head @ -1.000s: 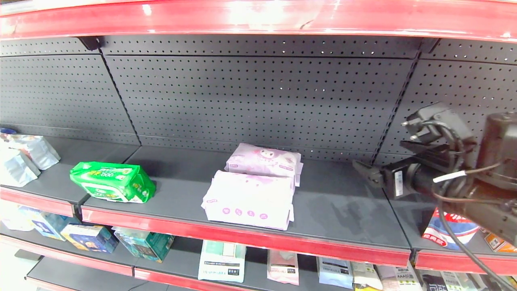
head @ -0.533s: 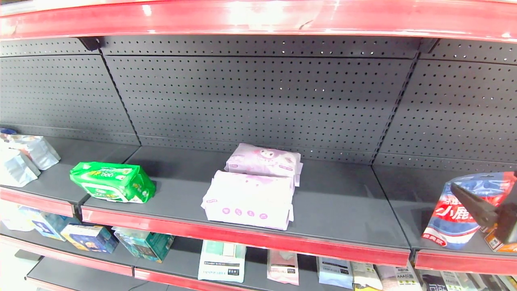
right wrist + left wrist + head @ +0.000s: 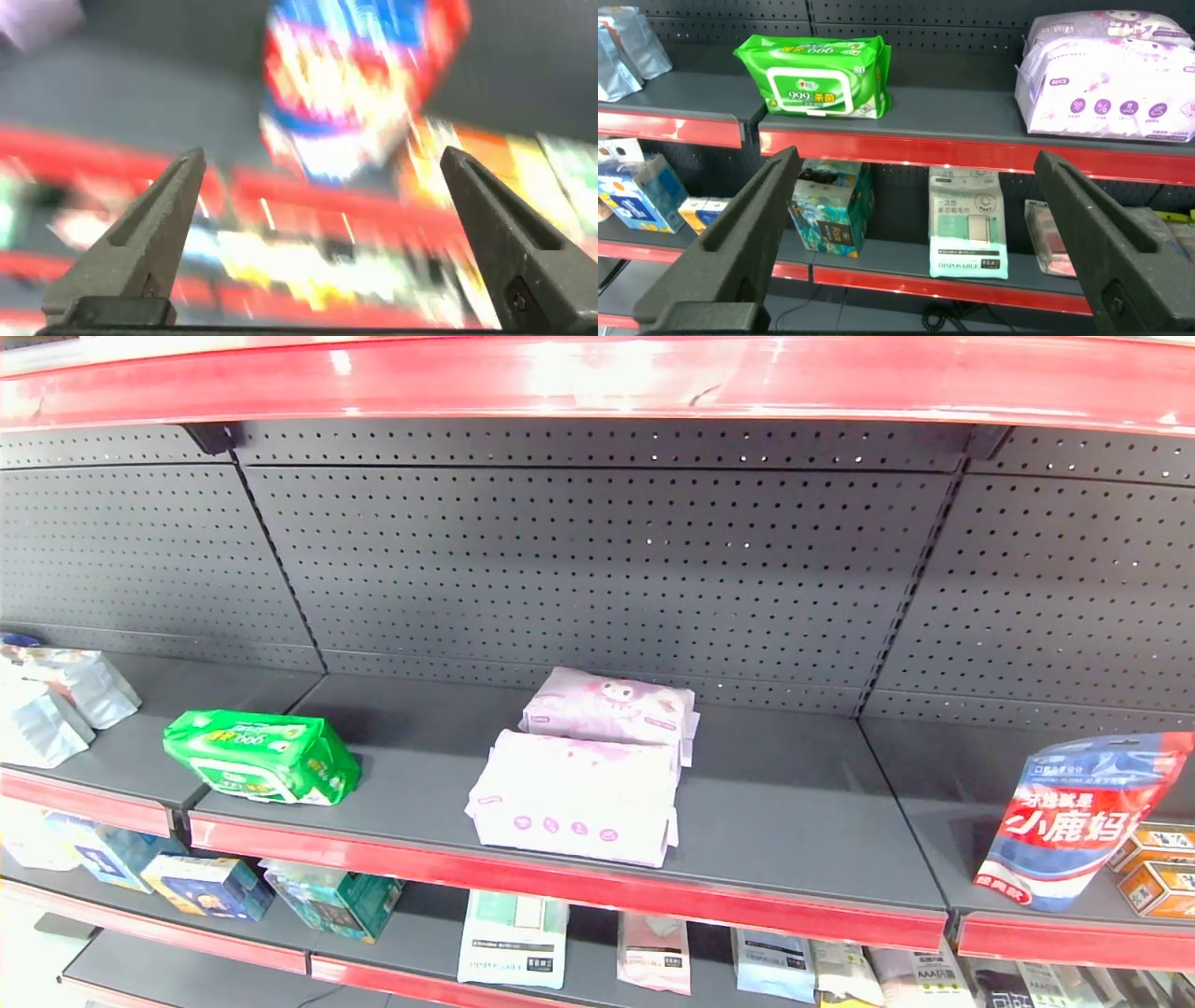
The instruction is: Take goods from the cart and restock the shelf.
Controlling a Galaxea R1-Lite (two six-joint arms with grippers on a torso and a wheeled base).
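At the lower right of the head view, the red-and-blue pouch (image 3: pixel 1074 826) now stands unobstructed on its base on the grey shelf (image 3: pixel 794 821), just beside the orange boxes (image 3: pixel 1153 873). One second earlier the right arm crossed the right side of that frame in front of the pouch, and half a second earlier only a finger of its gripper remained at the right edge. The arm has therefore withdrawn, and the pouch holds its position without support. Judgement: this placement is complete, and the next cycle calls for a return to the cart for another item. The right gripper (image 3: pixel 320 154) points at the pouch from in front of the shelf, clear of it, jaws spread wide with nothing between them. The left gripper (image 3: pixel 915 154) faces the shelf front, with the green wipes pack (image 3: pixel 813 75) and the pink packs (image 3: pixel 1106 79) in the upper part of its wrist view, jaws likewise wide apart and empty
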